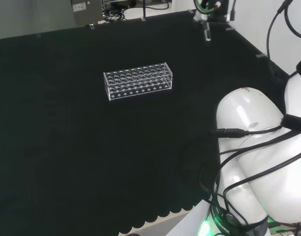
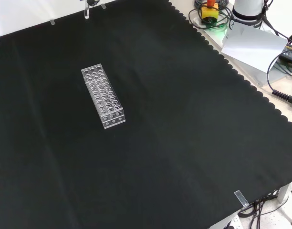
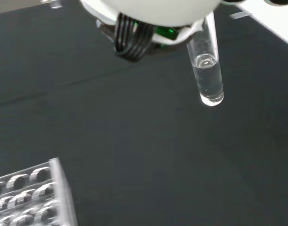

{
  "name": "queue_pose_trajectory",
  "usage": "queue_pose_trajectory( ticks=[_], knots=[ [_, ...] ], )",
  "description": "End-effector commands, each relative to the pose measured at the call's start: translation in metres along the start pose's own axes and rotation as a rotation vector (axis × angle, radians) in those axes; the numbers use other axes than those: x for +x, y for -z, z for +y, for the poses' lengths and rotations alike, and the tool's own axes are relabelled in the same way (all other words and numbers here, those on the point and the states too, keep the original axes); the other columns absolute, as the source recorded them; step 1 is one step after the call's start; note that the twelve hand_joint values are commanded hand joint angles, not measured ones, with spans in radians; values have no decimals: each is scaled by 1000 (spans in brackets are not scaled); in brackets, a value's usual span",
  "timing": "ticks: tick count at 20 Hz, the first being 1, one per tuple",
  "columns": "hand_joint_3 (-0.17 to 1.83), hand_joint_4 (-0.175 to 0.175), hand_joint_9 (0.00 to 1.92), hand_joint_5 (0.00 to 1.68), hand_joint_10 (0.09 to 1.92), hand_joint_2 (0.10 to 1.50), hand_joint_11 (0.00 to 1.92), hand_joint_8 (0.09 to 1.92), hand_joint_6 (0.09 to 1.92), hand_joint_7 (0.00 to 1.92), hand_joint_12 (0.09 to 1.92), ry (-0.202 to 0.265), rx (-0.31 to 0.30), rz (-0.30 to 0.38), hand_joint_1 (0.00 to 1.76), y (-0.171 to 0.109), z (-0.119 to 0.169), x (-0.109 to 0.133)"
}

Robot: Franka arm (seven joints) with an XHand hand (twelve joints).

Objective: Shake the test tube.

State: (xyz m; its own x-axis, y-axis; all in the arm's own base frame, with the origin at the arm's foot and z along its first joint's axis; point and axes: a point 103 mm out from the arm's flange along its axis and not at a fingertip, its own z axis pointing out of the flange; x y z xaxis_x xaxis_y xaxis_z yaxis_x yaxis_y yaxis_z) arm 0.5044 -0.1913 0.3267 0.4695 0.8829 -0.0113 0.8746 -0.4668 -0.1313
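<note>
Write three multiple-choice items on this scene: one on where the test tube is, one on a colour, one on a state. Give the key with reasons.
1. Where is the clear glass test tube?
A. Standing in the rack
B. Lying on the cloth
C. Up in the air under the black and white hand

2. What colour is the liquid in the tube?
A. Colourless
B. Red
C. Blue

3. How full is the tube?
A. Empty
B. Full to the brim
C. Liquid in its lower part

Key:
1. C, since the wrist view shows the tube hanging clear of the black cloth, apart from the clear plastic rack.
2. A, since the dark cloth shows through the liquid with no tint.
3. C, since the liquid's surface sits a little above the rounded bottom, with empty glass above it.
</note>
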Motion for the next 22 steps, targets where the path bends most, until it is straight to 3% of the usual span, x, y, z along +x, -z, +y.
queue_pose_trajectory(
  ticks=[1, 13, 22],
  knots=[
    [602, -175, 1556, 1243, 559, 703, 1257, 586, 691, 1643, 852, -16, -9, -16, 1212, 5, -3, -9],
    [603, -175, 1556, 1243, 559, 703, 1257, 585, 691, 1643, 853, 223, 43, 103, 1212, -19, -29, 115],
    [603, -175, 1556, 1243, 559, 702, 1256, 585, 690, 1644, 854, 391, 97, 147, 1212, -32, -58, 201]
  ],
)
